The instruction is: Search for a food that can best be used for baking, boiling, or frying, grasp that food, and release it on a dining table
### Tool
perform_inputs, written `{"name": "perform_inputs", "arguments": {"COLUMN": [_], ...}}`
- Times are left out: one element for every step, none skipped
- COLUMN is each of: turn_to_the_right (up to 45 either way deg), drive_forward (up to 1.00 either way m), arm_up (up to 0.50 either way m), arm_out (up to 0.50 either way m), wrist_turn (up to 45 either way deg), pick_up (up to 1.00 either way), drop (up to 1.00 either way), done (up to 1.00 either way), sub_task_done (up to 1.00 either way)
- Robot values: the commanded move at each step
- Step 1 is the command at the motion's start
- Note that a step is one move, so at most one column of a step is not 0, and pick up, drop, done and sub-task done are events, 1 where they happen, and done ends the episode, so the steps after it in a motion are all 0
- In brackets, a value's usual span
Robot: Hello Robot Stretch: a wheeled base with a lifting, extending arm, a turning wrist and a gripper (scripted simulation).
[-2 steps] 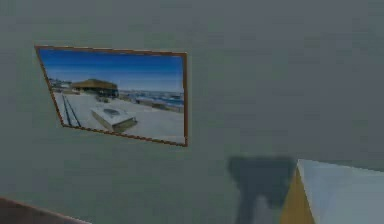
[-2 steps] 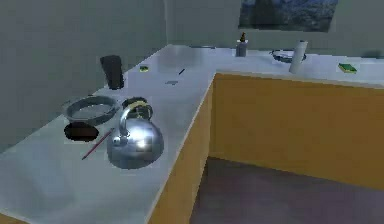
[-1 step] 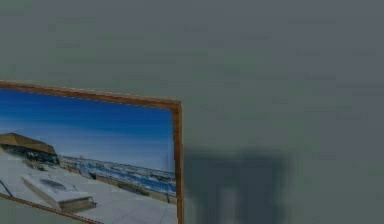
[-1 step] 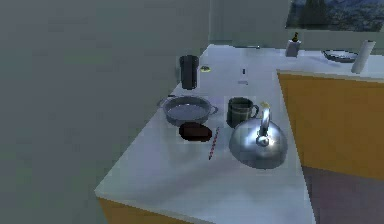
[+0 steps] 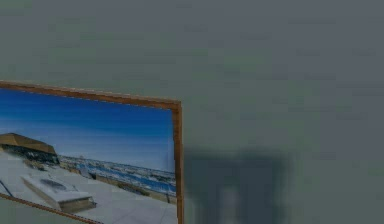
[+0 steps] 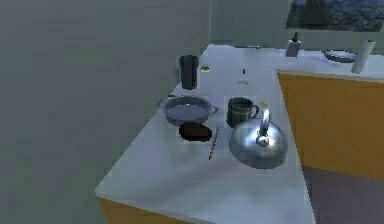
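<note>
**Ana:** Which things run off the edges?

**Ben:** In the forward view, a framed picture [image 5: 90, 150] is cut off by the left and bottom edges. In the arm side view, a second wall picture [image 6: 335, 12] is cropped by the top edge, and the white countertop [image 6: 140, 180] runs off the bottom.

**Ana:** Is anything too small to name?

**Ben:** A dark rounded lump [image 6: 196, 131] lies just beside a thin reddish stick [image 6: 212, 146]; I cannot tell what either is. Far back, two tiny specks [image 6: 207, 68] and a small dark bottle-like shape [image 6: 293, 46] are also unclear.
</note>
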Motion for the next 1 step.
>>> {"name": "perform_inputs", "arguments": {"turn_to_the_right": [0.0], "drive_forward": [0.0], "arm_up": [0.38], "arm_out": [0.0], "wrist_turn": [0.0], "pick_up": [0.0], "drop": [0.0], "done": [0.0], "sub_task_done": [0.0]}}
